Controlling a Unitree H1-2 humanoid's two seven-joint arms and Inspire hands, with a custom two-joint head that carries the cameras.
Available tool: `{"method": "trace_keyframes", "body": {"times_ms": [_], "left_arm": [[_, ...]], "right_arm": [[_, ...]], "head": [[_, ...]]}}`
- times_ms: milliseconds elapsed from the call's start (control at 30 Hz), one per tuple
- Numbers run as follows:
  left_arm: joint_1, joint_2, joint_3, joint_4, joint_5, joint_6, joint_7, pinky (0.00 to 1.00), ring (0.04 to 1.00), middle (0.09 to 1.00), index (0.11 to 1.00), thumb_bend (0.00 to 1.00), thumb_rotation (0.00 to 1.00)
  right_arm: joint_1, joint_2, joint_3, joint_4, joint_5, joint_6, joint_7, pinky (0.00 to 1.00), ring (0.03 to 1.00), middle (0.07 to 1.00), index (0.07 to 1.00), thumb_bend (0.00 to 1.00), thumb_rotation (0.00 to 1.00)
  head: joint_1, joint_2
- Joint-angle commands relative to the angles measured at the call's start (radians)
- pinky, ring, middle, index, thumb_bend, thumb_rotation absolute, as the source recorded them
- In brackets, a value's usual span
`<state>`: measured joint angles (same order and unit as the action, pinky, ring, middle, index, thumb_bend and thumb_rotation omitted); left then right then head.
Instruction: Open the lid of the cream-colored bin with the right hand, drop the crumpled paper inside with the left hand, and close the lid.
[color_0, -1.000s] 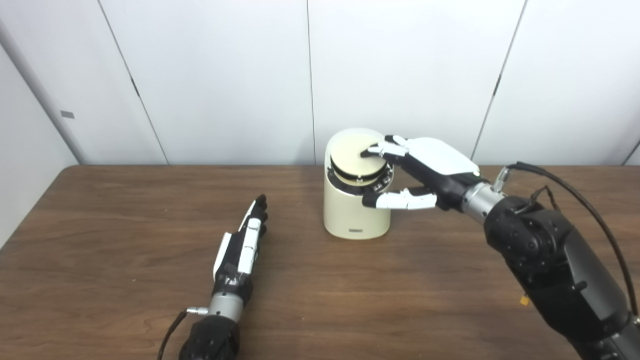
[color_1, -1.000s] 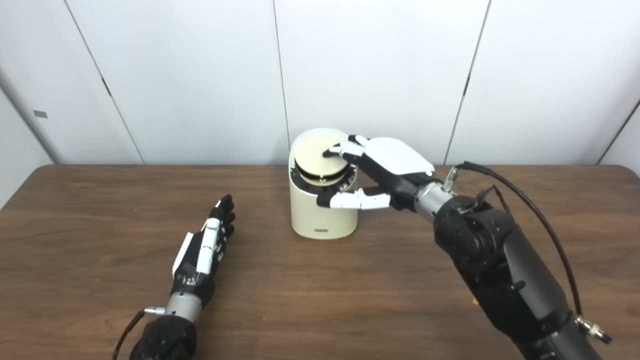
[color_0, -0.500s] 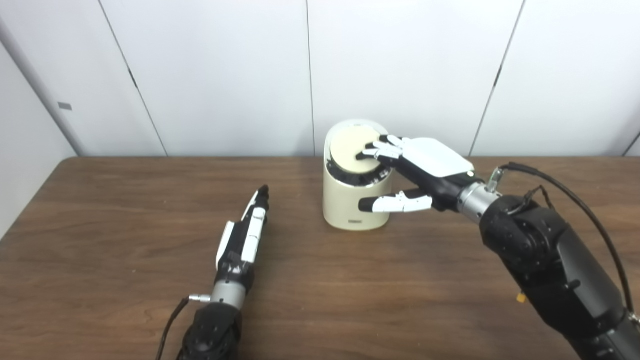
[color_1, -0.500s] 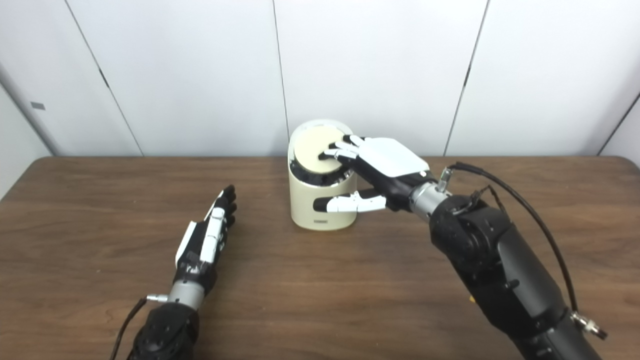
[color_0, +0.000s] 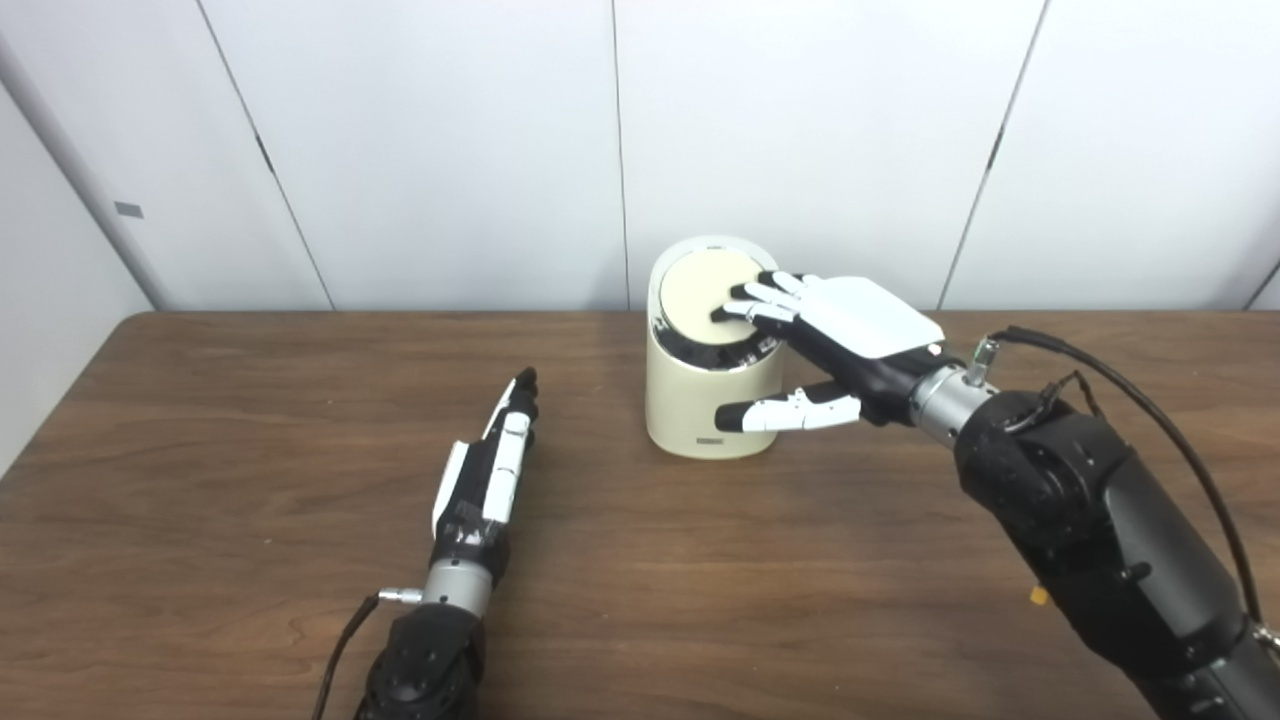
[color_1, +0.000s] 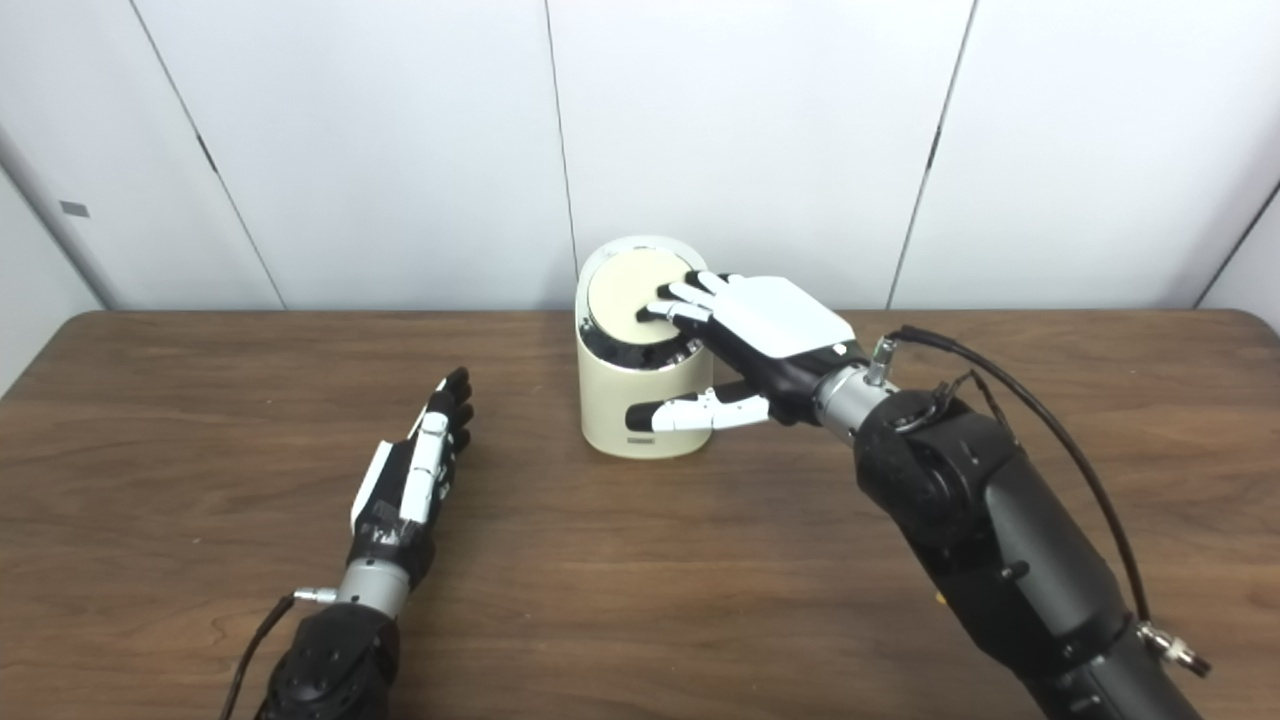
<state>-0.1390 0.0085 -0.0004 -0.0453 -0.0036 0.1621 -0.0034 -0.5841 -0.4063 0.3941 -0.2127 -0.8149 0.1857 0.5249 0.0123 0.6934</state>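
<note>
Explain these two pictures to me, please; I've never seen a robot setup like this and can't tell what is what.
Both pictures come from two cameras side by side on a humanoid robot's head, so they show one scene from slightly different spots. The black arms entering from the bottom are the robot's own. On the brown wooden table stands a small cream-colored bin with a round lid. The right hand reaches over it: its fingers rest on the lid, which looks down, while the thumb lies beside the bin's wall. It presses rather than holds. The left hand hovers above the table, fingers straight, holding nothing. No crumpled paper shows in either picture; whether it is inside the bin cannot be seen.
</note>
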Motion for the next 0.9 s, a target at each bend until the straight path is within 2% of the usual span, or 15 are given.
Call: {"method": "trace_keyframes", "body": {"times_ms": [0,200,367,500,667,867], "left_arm": [[-0.019,-0.004,-0.003,-0.017,-0.004,-0.005,-0.005,1.00,1.000,1.000,1.000,0.63,1.00],[-0.017,-0.003,-0.001,-0.015,-0.010,-0.016,-0.005,1.00,1.000,1.000,1.000,0.63,1.00],[-0.017,0.001,-0.004,-0.015,-0.006,-0.013,-0.006,1.00,1.000,1.000,1.000,0.63,1.00],[-0.018,0.003,-0.010,-0.020,0.007,0.007,-0.003,1.00,1.000,1.000,1.000,0.61,1.00],[-0.017,0.001,-0.014,-0.026,0.016,0.024,-0.002,1.00,1.000,1.000,1.000,0.63,1.00],[-0.016,-0.001,-0.012,-0.016,0.001,0.006,-0.009,1.00,1.000,1.000,1.000,0.58,1.00]], "right_arm": [[-0.027,-0.017,0.009,0.013,-0.024,0.007,0.044,1.00,1.000,0.955,0.853,0.64,1.00],[-0.026,-0.015,0.011,0.016,-0.034,0.018,0.068,1.00,1.000,0.947,0.807,0.64,1.00],[-0.021,-0.005,-0.006,0.009,-0.020,0.027,0.057,1.00,1.000,0.959,0.853,0.64,1.00],[-0.007,0.022,-0.050,-0.008,0.027,0.022,0.008,1.00,1.000,0.977,0.920,0.66,1.00],[0.001,0.050,-0.105,-0.021,0.079,0.010,-0.043,1.00,1.000,0.997,0.985,0.63,1.00],[0.004,0.067,-0.166,-0.024,0.132,0.011,-0.083,1.00,1.000,1.000,1.000,0.58,1.00]], "head": [[0.001,0.001],[0.001,0.002],[0.001,0.002],[0.001,0.002],[0.003,-0.001],[0.004,-0.005]]}}
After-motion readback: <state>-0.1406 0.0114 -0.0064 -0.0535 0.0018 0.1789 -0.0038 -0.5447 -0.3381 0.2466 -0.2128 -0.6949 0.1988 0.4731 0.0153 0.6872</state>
